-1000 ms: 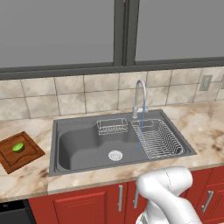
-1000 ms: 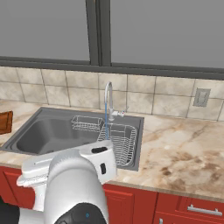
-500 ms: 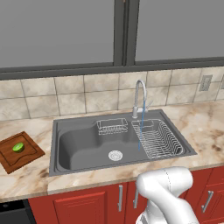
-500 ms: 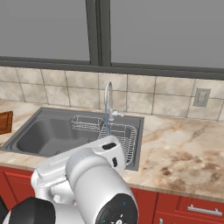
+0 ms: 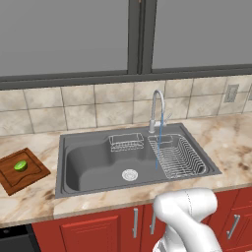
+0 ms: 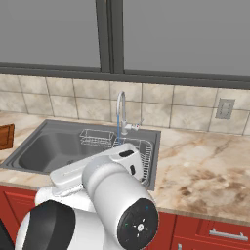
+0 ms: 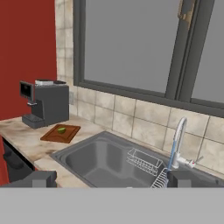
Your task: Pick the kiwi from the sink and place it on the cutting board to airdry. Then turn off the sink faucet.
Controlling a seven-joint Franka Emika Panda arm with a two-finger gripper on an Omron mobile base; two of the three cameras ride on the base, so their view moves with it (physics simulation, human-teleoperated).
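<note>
You'll find the kiwi point(image 5: 20, 166) on the cutting board point(image 5: 30, 176) at the counter's left end, well apart from your gripper point(image 7: 112, 179), which is spread wide, empty, facing the sink point(image 5: 93, 170).

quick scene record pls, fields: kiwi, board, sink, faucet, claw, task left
kiwi: kiwi lies on the cutting board, near its middle
board: on the counter left of the sink
sink: basin holds two wire racks and the drain
faucet: sink faucet running, thin stream falls into the right rack
claw: claw open, empty, up off the counter, facing the sink
task left: turn off the faucet
</note>
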